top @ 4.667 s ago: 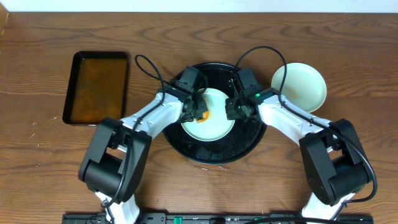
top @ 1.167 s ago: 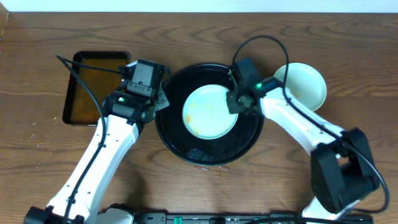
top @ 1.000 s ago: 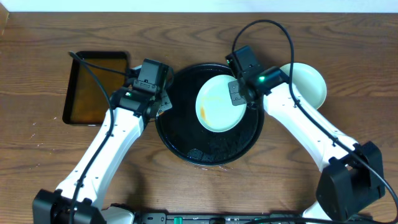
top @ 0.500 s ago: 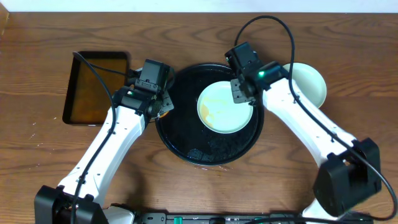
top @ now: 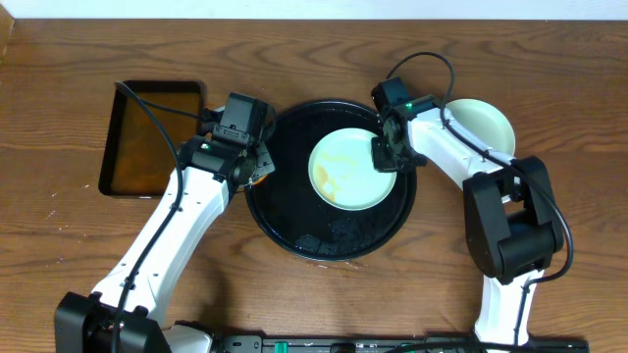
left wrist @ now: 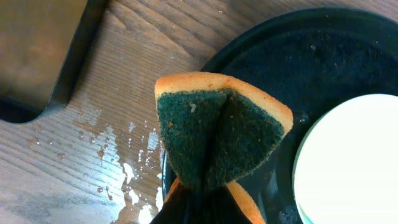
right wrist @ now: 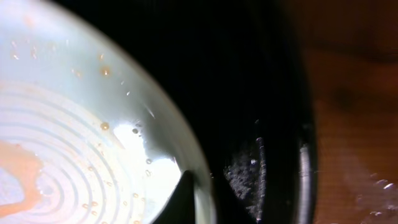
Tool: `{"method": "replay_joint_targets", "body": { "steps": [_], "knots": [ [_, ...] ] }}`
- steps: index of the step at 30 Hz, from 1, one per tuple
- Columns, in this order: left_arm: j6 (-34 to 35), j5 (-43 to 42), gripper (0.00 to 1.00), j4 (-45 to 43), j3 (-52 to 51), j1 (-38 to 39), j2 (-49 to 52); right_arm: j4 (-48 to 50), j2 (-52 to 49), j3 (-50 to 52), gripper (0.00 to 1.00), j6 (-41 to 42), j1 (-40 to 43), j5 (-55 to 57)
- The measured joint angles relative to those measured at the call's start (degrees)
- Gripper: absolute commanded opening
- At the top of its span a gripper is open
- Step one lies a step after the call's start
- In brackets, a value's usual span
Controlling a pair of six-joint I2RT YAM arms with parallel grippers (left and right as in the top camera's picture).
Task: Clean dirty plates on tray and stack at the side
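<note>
The surface (top: 78, 245) is brown wood with a visible grain. The tray (top: 334, 235) is round, glossy black, with a low rim and a wet, speckled floor; it sits at centre. One plate (top: 345, 172), round, pale yellow-green and smooth, is on the tray, in its upper right part, with its right edge near the tray rim. The right wrist view shows concentric ridges on the plate's inner face, small droplets, and an orange-brown smear toward its centre. The right claw (top: 386, 155) is closed on the right rim of the plate; one dark fingertip (right wrist: 183, 199) lies on the inner face at the rim, the other is hidden. A second plate (top: 481, 132), round and pale mint, rests on the surface just beside the tray's upper right edge, off the tray. The left claw (top: 259, 167) hangs over the left rim of the tray and is clamped tight on a sponge (left wrist: 217, 130). The sponge is folded by the grip: orange foam on the outside, coarse dark green scouring pad facing the camera. Water droplets (left wrist: 124, 168) lie on the wood next to the tray's left rim. A rectangular tray (top: 157, 137), with black rim, rounded corners and brown floor, lies at the left, well apart from the plates.
</note>
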State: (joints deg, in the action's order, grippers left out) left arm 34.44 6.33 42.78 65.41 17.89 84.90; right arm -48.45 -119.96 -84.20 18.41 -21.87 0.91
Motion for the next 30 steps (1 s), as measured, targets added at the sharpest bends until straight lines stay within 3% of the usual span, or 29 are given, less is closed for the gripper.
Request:
{"method": "replay_joint_targets", "body": {
  "steps": [7,13,20,30],
  "knots": [
    [0.0,0.0,0.08,-0.2,0.0,0.0,0.0,0.3,-0.1,-1.0,0.01,1.1,0.1,0.3],
    [0.0,0.0,0.08,-0.4,0.0,0.0,0.0,-3.9,2.1,-2.2,0.01,2.2,-2.4,14.1],
    [0.0,0.0,0.08,-0.8,0.0,0.0,0.0,-4.1,11.6,-3.4,0.01,2.0,-12.7,26.4],
    [0.0,0.0,0.08,-0.8,0.0,0.0,0.0,-4.1,12.2,-3.4,0.01,1.9,-21.2,36.4]
  ]
}}
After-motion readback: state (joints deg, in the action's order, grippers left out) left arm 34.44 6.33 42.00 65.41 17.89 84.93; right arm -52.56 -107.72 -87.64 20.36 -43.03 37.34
